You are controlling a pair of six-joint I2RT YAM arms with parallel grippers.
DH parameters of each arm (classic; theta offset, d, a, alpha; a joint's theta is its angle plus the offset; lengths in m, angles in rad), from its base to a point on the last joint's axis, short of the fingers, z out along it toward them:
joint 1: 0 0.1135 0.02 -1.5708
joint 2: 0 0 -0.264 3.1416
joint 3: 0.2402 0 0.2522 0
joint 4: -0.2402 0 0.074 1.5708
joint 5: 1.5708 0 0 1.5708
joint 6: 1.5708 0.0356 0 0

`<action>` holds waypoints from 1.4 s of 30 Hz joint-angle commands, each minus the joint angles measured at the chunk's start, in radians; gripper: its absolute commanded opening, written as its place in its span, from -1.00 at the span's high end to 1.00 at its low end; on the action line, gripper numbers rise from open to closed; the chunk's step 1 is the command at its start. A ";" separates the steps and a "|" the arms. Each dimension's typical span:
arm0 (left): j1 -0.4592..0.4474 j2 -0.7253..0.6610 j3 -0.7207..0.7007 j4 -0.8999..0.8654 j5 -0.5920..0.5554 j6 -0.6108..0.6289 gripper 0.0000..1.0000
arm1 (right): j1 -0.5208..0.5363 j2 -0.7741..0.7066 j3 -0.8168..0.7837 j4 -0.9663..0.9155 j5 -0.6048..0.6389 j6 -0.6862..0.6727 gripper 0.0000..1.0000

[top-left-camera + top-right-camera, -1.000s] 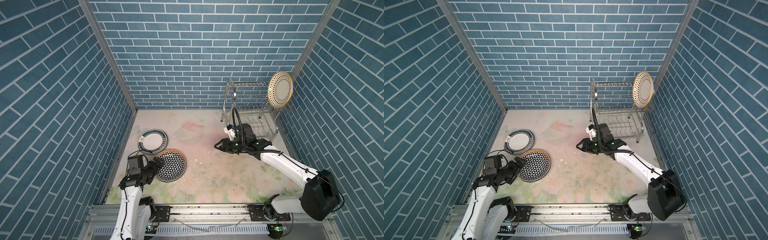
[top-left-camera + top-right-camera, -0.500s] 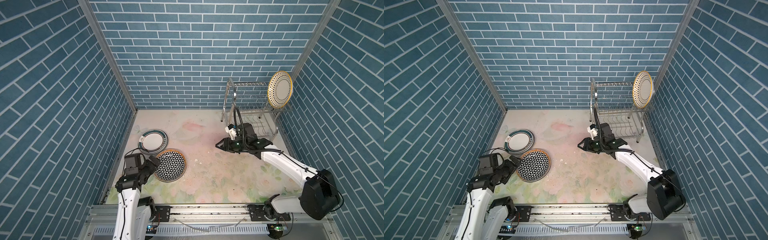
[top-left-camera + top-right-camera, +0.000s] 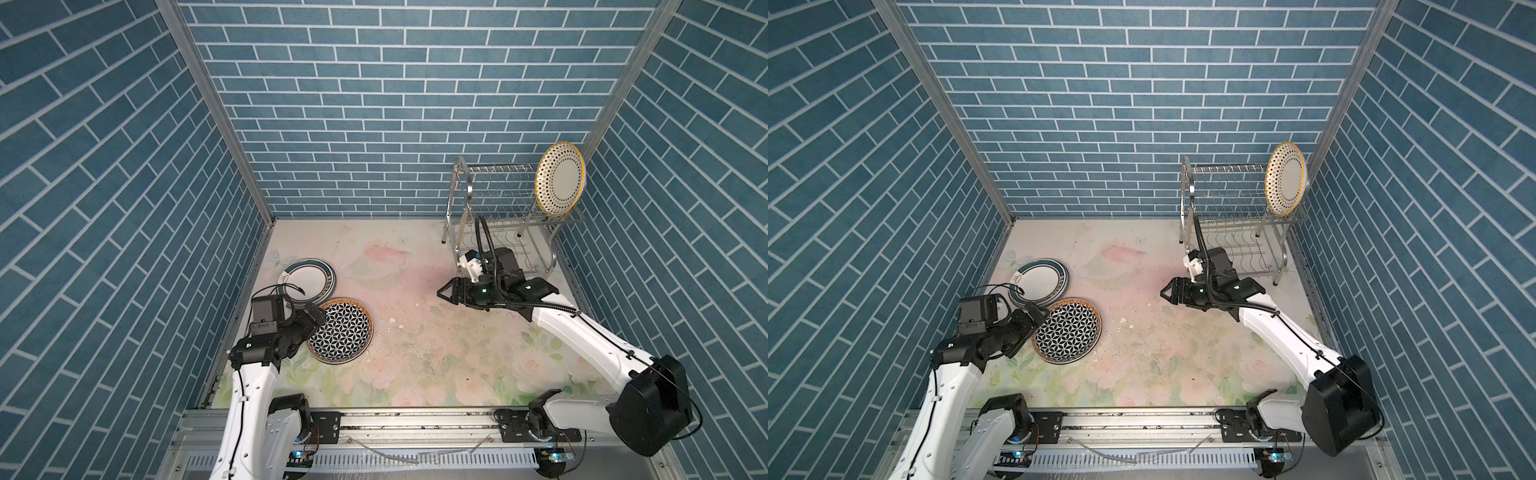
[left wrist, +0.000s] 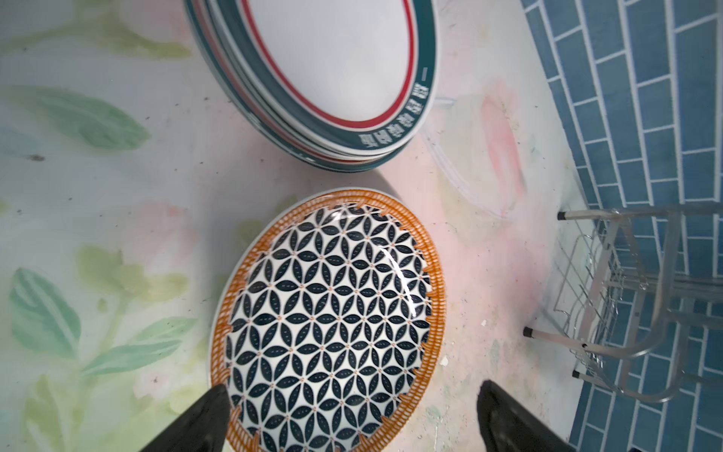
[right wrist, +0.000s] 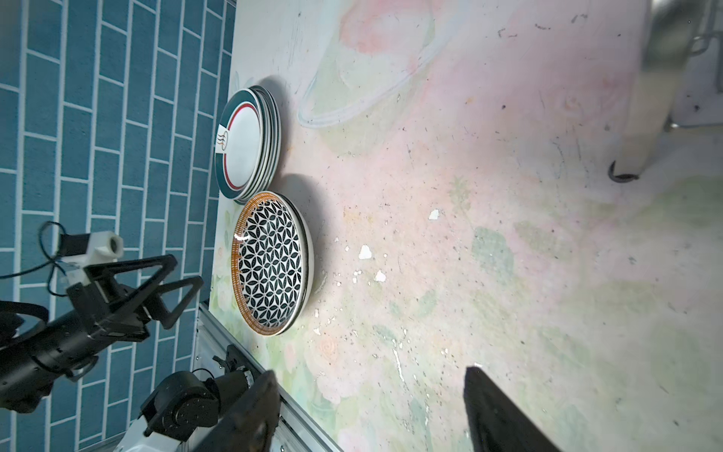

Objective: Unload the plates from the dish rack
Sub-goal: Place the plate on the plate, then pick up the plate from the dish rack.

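The dish rack (image 3: 500,208) (image 3: 1229,199) stands at the back right, and its legs show in the left wrist view (image 4: 626,305). One yellow-dotted plate (image 3: 560,179) (image 3: 1285,178) stands upright at the right end of its top tier. On the mat at the left lie a stack of teal-band plates (image 3: 308,281) (image 3: 1040,282) (image 4: 340,78) (image 5: 242,144) and a black lattice plate (image 3: 341,330) (image 3: 1067,329) (image 4: 328,313) (image 5: 270,262). My left gripper (image 3: 312,313) (image 3: 1038,312) (image 4: 352,387) hangs open over the lattice plate's near rim, holding nothing. My right gripper (image 3: 445,293) (image 3: 1168,291) (image 5: 369,373) is open and empty above the mat, in front of the rack.
Blue brick walls close in the left, back and right sides. A metal rail (image 3: 415,419) runs along the front edge with both arm bases on it. The floral mat (image 3: 415,353) carries small white chips near its middle.
My right gripper's jaws are open about as wide as before and it has drifted slightly toward the rack. My left arm has shifted a little beside the lattice plate, still open.
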 commanded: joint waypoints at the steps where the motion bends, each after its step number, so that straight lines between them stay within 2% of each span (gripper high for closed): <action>1: -0.076 0.014 0.087 -0.036 -0.040 0.024 -0.99 | -0.005 -0.059 0.093 -0.132 0.093 -0.046 -0.70; 3: -0.155 0.036 0.146 -0.055 -0.095 0.016 -0.99 | -0.010 -0.087 0.127 -0.194 0.132 -0.054 -0.75; 5: -0.245 0.051 0.205 -0.052 -0.157 0.001 -0.99 | -0.015 -0.117 0.167 -0.260 0.175 -0.068 -0.98; 15: -0.599 0.227 0.475 -0.002 -0.340 0.026 -0.99 | -0.052 -0.181 0.483 -0.602 0.486 -0.156 -0.98; 20: -0.721 0.358 0.607 0.036 -0.354 0.098 -0.99 | -0.063 -0.157 0.678 -0.719 0.745 -0.180 -0.97; 25: -0.838 0.479 0.751 0.056 -0.390 0.186 -0.99 | -0.083 -0.131 0.751 -0.688 1.018 -0.180 -0.98; 29: -0.918 0.542 0.851 0.074 -0.460 0.235 -0.99 | -0.139 -0.104 0.796 -0.629 1.087 -0.151 -0.99; 33: -0.954 0.582 0.896 0.091 -0.481 0.248 -0.99 | -0.197 -0.046 0.856 -0.594 1.089 -0.130 -0.98; 37: -0.976 0.599 0.897 0.085 -0.476 0.243 -0.99 | -0.253 0.027 0.905 -0.558 1.096 -0.122 -0.99; 42: -0.981 0.580 0.850 0.082 -0.470 0.241 -0.99 | -0.314 0.067 0.875 -0.473 1.083 -0.095 -0.98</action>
